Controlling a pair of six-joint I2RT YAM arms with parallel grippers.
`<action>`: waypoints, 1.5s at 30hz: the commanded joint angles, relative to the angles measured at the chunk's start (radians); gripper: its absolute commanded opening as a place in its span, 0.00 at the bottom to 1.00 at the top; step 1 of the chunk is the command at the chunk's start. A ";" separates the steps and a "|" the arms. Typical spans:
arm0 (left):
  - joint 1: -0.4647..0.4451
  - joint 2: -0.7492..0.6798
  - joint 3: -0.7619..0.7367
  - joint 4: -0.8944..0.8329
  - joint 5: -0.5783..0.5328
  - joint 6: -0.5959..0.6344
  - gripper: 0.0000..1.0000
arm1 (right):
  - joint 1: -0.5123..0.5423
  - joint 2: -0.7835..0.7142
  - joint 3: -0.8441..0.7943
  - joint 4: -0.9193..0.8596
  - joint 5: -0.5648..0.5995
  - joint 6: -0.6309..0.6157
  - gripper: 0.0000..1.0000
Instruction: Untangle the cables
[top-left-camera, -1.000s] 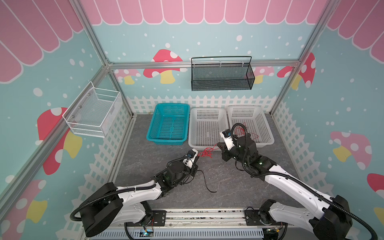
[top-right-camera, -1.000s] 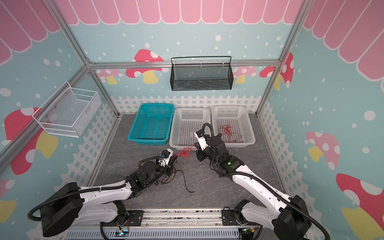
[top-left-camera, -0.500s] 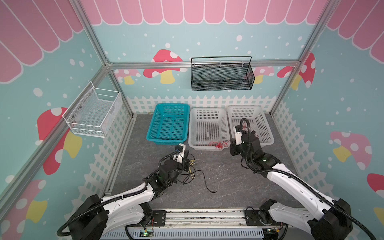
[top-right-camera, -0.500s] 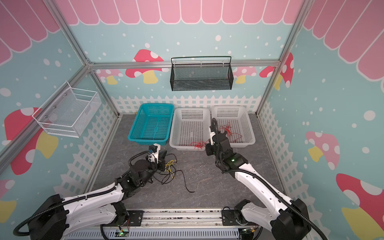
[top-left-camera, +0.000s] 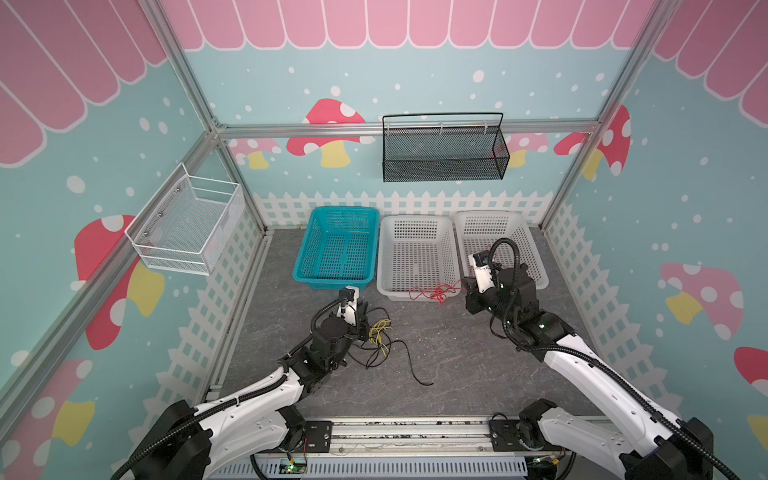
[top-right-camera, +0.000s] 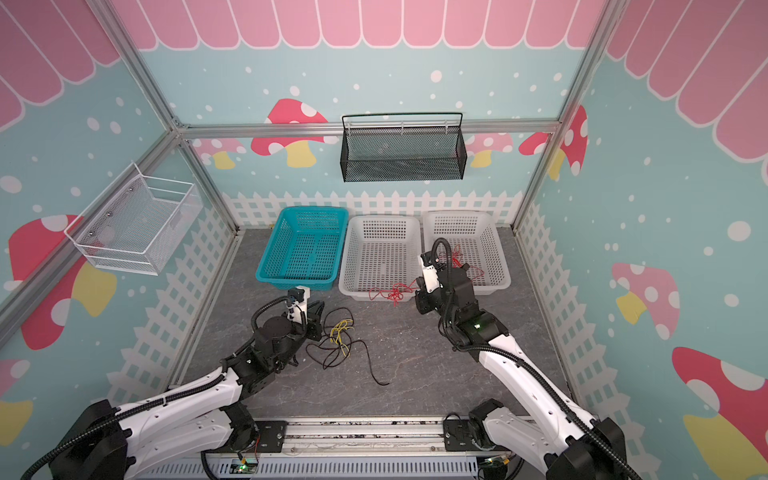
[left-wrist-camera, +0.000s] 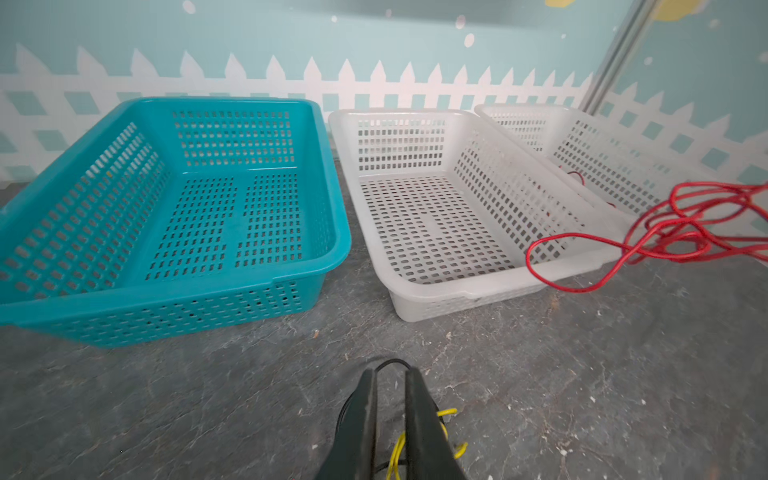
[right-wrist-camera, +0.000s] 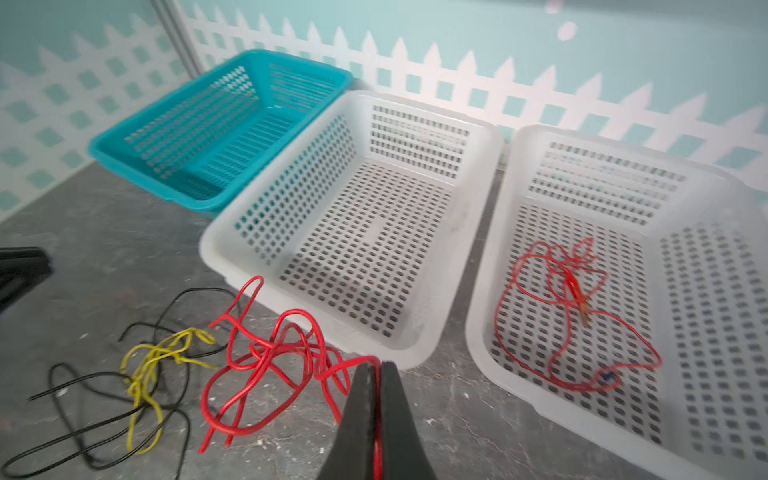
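You have the teal basket (top-left-camera: 305, 245) at the far left of the row, on the grey table (top-left-camera: 457, 365), with nothing in it. In front of it, your left gripper (top-left-camera: 360, 312) sits low over the table. The left wrist view shows its jaws a narrow gap apart, with the yellow cable visible between the fingers (left-wrist-camera: 368, 399). A loop of the black cable (top-left-camera: 409, 361) curls at the fingertips, and the yellow cable (top-left-camera: 379, 330) runs beneath them. Neither strand is pinched. The yellow cable lies bunched just beside that gripper and crossed with the black cable, whose free end trails toward the table's middle. Next in the row, the middle white basket (top-left-camera: 384, 257) holds nothing. The red cable (top-left-camera: 434, 293) hangs in a knotted clump over its front right corner, apart from the yellow and black pair. Your right gripper (top-left-camera: 466, 289) has its jaws pressed together on one end of that red cable, as the right wrist view confirms. The right white basket (top-left-camera: 530, 249) contains a second red cable (right-wrist-camera: 557, 291), lying loose on its floor.
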 joint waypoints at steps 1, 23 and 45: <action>0.002 -0.002 -0.015 0.073 0.141 0.019 0.40 | 0.000 -0.017 -0.018 0.088 -0.203 -0.067 0.00; -0.165 0.059 0.039 0.236 0.218 0.306 0.55 | 0.007 0.049 -0.011 0.121 -0.323 -0.031 0.00; -0.233 0.197 0.099 0.294 0.253 0.386 0.37 | 0.010 0.097 0.014 0.114 -0.339 0.003 0.00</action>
